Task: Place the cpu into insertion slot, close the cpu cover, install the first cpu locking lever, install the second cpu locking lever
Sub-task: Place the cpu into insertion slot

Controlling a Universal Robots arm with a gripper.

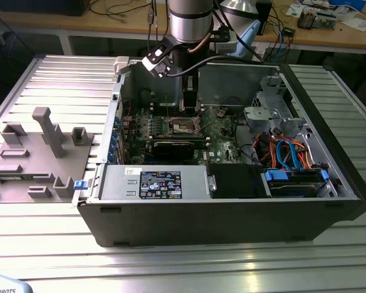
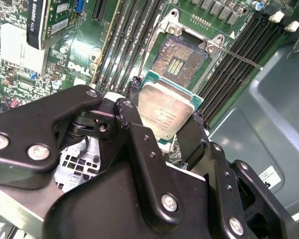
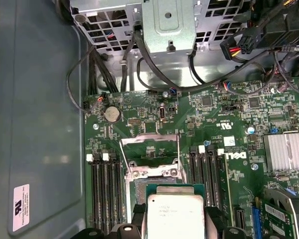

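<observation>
From here I see the fingers (image 2: 137, 134) clamped on opposite edges of the cpu (image 2: 167, 112), holding it over the green board inside the open computer case (image 1: 232, 213). The insertion slot (image 2: 182, 59) lies bare just beyond the chip, and the cpu cover (image 3: 152, 171) is swung open.

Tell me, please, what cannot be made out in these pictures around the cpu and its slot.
cpu: first wrist view, part cut off by the picture's edge.
insertion slot: second wrist view, near rim partly behind the cpu.
Slot's contacts: exterior view, too small to judge.
</observation>
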